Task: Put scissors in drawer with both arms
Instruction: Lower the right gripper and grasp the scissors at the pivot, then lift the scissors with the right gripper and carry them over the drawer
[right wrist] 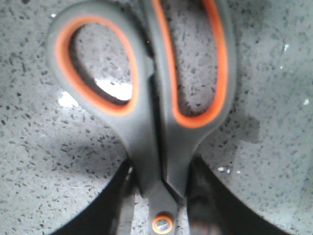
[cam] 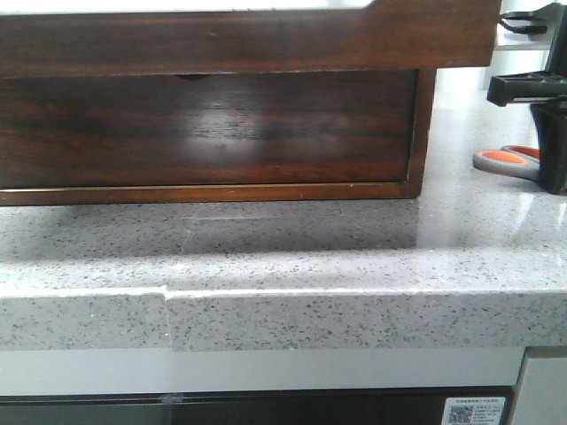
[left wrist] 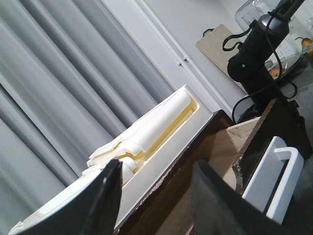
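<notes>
The scissors (cam: 507, 160), grey handles lined orange, lie flat on the speckled counter at the far right. My right gripper (cam: 553, 165) stands over them. In the right wrist view its black fingers (right wrist: 126, 188) press both sides of the scissors (right wrist: 146, 112) at the neck, just above the pivot screw. The drawer (cam: 266, 40), a long low reddish-brown board, juts out across the top of the front view. In the left wrist view my left gripper (left wrist: 159, 164) is open, with the drawer's dark rim and pale inside (left wrist: 220, 147) beyond its fingers. It is hidden in the front view.
A taller dark drawer front with a small notch (cam: 204, 128) sits below the drawer in the cabinet frame (cam: 423, 133). The grey stone counter (cam: 266, 257) has a front edge close to the camera. A white bracket (left wrist: 274, 181) and white foam packing (left wrist: 156, 122) lie by the drawer.
</notes>
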{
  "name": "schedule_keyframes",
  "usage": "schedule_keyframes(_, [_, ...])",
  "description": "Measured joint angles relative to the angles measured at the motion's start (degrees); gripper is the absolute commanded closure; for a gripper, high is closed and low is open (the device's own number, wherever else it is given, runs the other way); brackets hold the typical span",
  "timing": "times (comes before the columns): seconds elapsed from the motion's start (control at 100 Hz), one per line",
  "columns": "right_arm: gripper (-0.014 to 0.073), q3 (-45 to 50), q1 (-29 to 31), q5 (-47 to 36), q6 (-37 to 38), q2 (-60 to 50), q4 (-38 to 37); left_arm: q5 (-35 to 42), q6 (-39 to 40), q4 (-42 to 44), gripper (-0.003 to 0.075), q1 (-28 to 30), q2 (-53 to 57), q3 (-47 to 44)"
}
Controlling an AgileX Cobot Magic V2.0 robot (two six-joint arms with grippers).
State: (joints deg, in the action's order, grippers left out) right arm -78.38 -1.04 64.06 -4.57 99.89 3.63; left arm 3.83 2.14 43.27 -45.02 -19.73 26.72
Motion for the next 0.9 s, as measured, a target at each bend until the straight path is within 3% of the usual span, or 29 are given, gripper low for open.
schedule_keyframes(0.13, [0.0641, 0.0, 0.0, 0.2, 0.0, 0.0, -0.3, 0.0, 0.0, 0.0, 0.0409, 0.0, 0.0, 0.0])
schedule_keyframes(0.37, [0.0645, -1.4, 0.0, 2.7, 0.0, -1.8, -2.3, -0.1, 0.0, 0.0, 0.0409, 0.0, 0.0, 0.0])
schedule_keyframes(0.68, [0.0645, -14.1, 0.0, 4.0, -0.8, -15.4, -1.7, -0.1, 0.0, 0.0, 0.0409, 0.0, 0.0, 0.0])
schedule_keyframes(0.78, [0.0645, -18.6, 0.0, 3.5, -6.2, -19.6, 2.0, -0.1, 0.0, 0.0, 0.0409, 0.0, 0.0, 0.0])
schedule_keyframes(0.9, [0.0644, -23.1, 0.0, 3.3, -14.6, -23.1, 11.4, -0.1, 0.0, 0.0, 0.0409, 0.0, 0.0, 0.0])
